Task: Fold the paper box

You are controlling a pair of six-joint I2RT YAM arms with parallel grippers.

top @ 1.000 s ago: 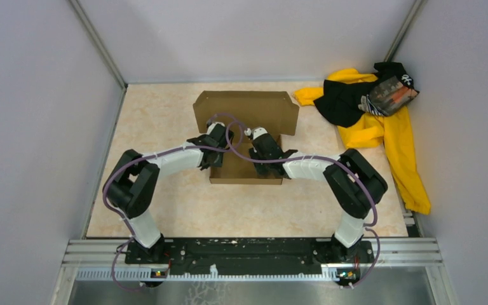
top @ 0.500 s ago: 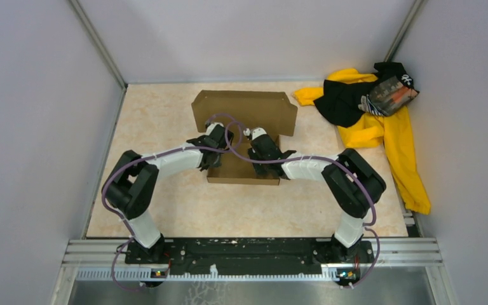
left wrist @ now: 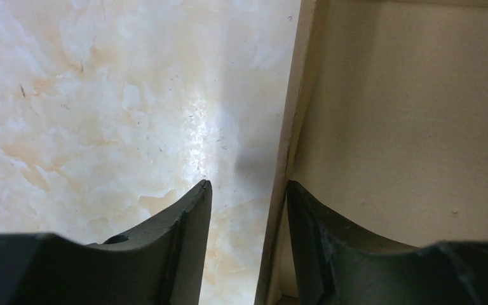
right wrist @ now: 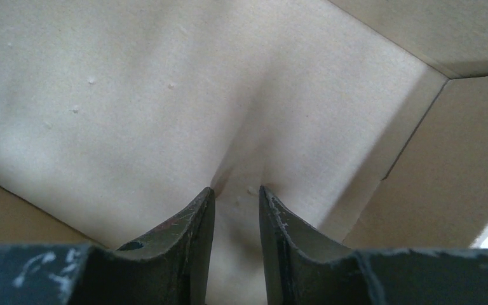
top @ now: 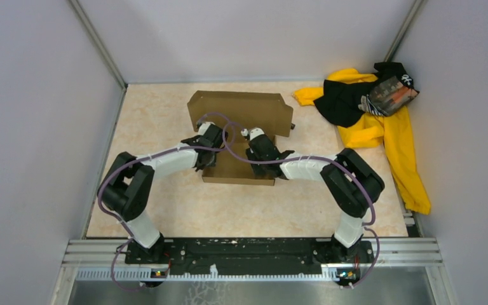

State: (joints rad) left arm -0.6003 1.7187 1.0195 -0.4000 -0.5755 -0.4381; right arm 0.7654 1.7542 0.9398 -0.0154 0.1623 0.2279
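Observation:
The brown paper box [top: 241,109] lies mid-table with its long back flap standing up and its shallow tray toward me. My left gripper [top: 206,143] is at the box's left wall. In the left wrist view, my left gripper [left wrist: 248,184] stands open astride that wall's edge [left wrist: 295,114], one finger over the table and the other inside the box [left wrist: 406,127]. My right gripper [top: 257,147] reaches into the tray. In the right wrist view, my right gripper [right wrist: 236,189] is narrowly open with nothing between its fingers, its tips against the cardboard [right wrist: 133,95].
A yellow-and-black clothing pile [top: 368,108] lies at the back right, trailing down the right side. The marbled table [top: 159,121] is bounded by grey enclosure walls on the left, back and right. Both arms arch in from the near edge.
The box has slid a little to the left, and both grippers have shifted left with it.

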